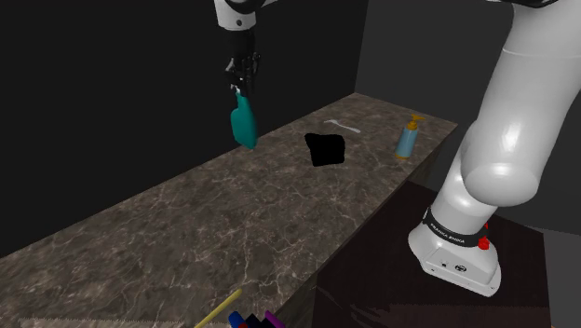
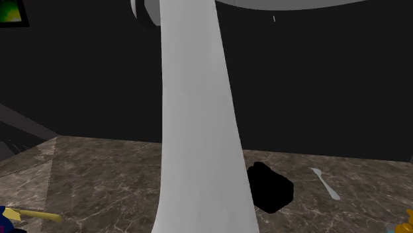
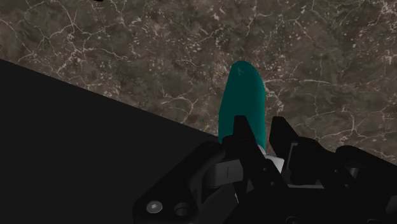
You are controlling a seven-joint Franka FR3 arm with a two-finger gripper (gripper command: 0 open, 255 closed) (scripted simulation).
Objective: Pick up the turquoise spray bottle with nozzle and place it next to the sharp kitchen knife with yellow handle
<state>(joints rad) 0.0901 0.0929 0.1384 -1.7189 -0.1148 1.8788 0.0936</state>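
Note:
The turquoise spray bottle [image 1: 244, 124] hangs above the far edge of the marble counter [image 1: 186, 224], body downward, with my gripper [image 1: 244, 78] shut on its top end. From the wrist camera, the teal body [image 3: 243, 102] sticks out past the gripper [image 3: 259, 136], clasped between the two black fingers [image 3: 241, 129], and the nozzle is hidden by the hand. The knife's yellow handle [image 1: 217, 310] lies at the counter's near end, far from the bottle. It also appears [image 2: 34, 214] at the second exterior view's lower left.
A black block [image 1: 325, 149] lies mid-counter, a white spoon-like utensil [image 1: 344, 126] beyond it, and a blue pump dispenser [image 1: 408, 138] near the right end. Dark wall backs the counter. My white arm [image 2: 198, 132] covers the second exterior view's middle, beside the block [image 2: 268, 188] and utensil [image 2: 326, 183].

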